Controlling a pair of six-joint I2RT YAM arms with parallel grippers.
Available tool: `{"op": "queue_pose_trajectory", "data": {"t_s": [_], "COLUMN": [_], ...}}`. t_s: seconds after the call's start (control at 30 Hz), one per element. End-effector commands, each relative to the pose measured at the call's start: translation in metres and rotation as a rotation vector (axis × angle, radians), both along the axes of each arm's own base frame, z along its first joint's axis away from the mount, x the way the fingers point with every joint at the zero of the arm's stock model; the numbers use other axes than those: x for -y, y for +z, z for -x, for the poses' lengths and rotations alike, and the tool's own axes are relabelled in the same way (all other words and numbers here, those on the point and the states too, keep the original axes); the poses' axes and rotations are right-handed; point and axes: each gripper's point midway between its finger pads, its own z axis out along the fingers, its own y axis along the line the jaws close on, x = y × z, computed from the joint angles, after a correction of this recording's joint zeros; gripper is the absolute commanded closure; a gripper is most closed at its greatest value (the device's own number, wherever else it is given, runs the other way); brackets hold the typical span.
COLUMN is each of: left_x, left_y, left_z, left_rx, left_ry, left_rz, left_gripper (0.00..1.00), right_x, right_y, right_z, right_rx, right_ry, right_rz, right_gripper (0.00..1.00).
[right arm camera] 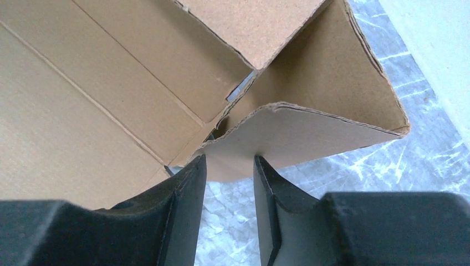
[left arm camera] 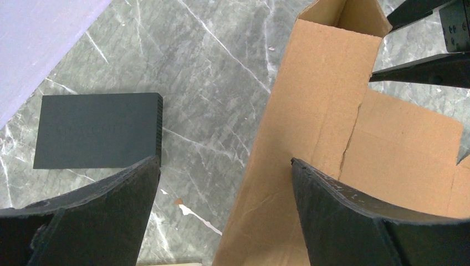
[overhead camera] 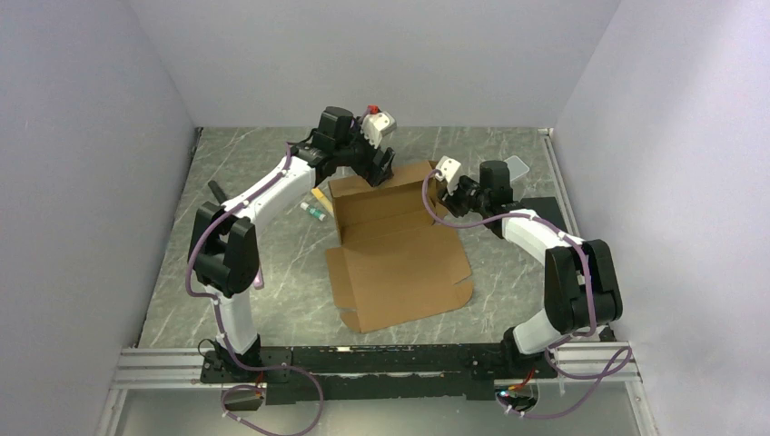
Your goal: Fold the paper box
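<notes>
The paper box (overhead camera: 399, 254) lies partly folded in the middle of the table, its far wall and right side flap raised. My left gripper (overhead camera: 381, 171) hangs over the far wall. In the left wrist view the left gripper (left arm camera: 224, 163) is wide open and straddles the wall's upper edge (left arm camera: 288, 144) without touching it. My right gripper (overhead camera: 434, 193) is at the box's right far corner. Seen from the right wrist, the right gripper (right arm camera: 230, 160) has its jaws apart, and the lower edge of a raised flap (right arm camera: 310, 133) sits just at the fingertips, not pinched.
A flat black slab (left arm camera: 97, 130) lies on the marble table beyond the box's wall, and another lies behind the right arm (overhead camera: 545, 205). A translucent container (overhead camera: 516, 167) stands at the back right. A small bottle (overhead camera: 313, 213) and a yellow strip (overhead camera: 319, 196) lie left of the box.
</notes>
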Motion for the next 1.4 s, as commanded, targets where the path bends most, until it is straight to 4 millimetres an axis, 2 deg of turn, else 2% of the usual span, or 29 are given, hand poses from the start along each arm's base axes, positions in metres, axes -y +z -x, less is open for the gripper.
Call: {"op": "queue_pose_trajectory", "data": {"t_s": [0.0, 0.2, 0.37, 0.6, 0.73, 0.9, 1.03, 1.1, 1.2, 1.3, 1.33, 1.37], "left_x": [-0.003, -0.004, -0.003, -0.003, -0.003, -0.003, -0.003, -0.003, -0.004, -0.004, -0.004, -0.003], "left_y": [0.01, 0.012, 0.012, 0.009, 0.011, 0.012, 0.01, 0.011, 0.011, 0.011, 0.011, 0.012], "left_z": [0.012, 0.011, 0.011, 0.011, 0.011, 0.01, 0.011, 0.011, 0.011, 0.011, 0.011, 0.011], "left_rx": [-0.004, 0.005, 0.004, -0.001, 0.003, 0.007, 0.003, 0.003, 0.006, 0.008, 0.007, 0.008], "left_ry": [-0.021, -0.018, -0.017, -0.017, -0.018, -0.018, -0.018, -0.017, -0.014, -0.017, -0.018, -0.019], "left_rz": [0.001, -0.002, -0.001, 0.0, -0.001, 0.0, -0.001, -0.001, -0.003, -0.002, -0.001, 0.0], "left_gripper": [0.07, 0.07, 0.07, 0.07, 0.07, 0.07, 0.07, 0.07, 0.07, 0.07, 0.07, 0.07], "right_x": [-0.013, -0.024, -0.029, -0.02, -0.001, 0.022, 0.03, 0.031, 0.034, 0.037, 0.037, 0.037], "right_y": [0.024, 0.038, 0.04, 0.039, 0.036, 0.043, 0.038, 0.034, 0.038, 0.04, 0.041, 0.041], "right_z": [0.004, 0.034, 0.036, 0.02, 0.013, -0.002, -0.01, -0.01, -0.014, -0.014, -0.013, -0.014], "right_rx": [0.038, 0.065, 0.024, 0.007, 0.024, 0.106, 0.093, 0.075, 0.081, 0.081, 0.084, 0.085], "right_ry": [0.059, 0.204, 0.21, 0.143, 0.078, -0.024, -0.069, -0.071, -0.067, -0.052, -0.043, -0.038], "right_rz": [-0.084, -0.103, -0.134, -0.107, -0.024, 0.073, 0.09, 0.078, 0.04, 0.018, 0.009, 0.0], "right_gripper": [0.64, 0.82, 0.96, 0.98, 0.97, 0.97, 0.98, 0.97, 0.94, 0.78, 0.66, 0.59]}}
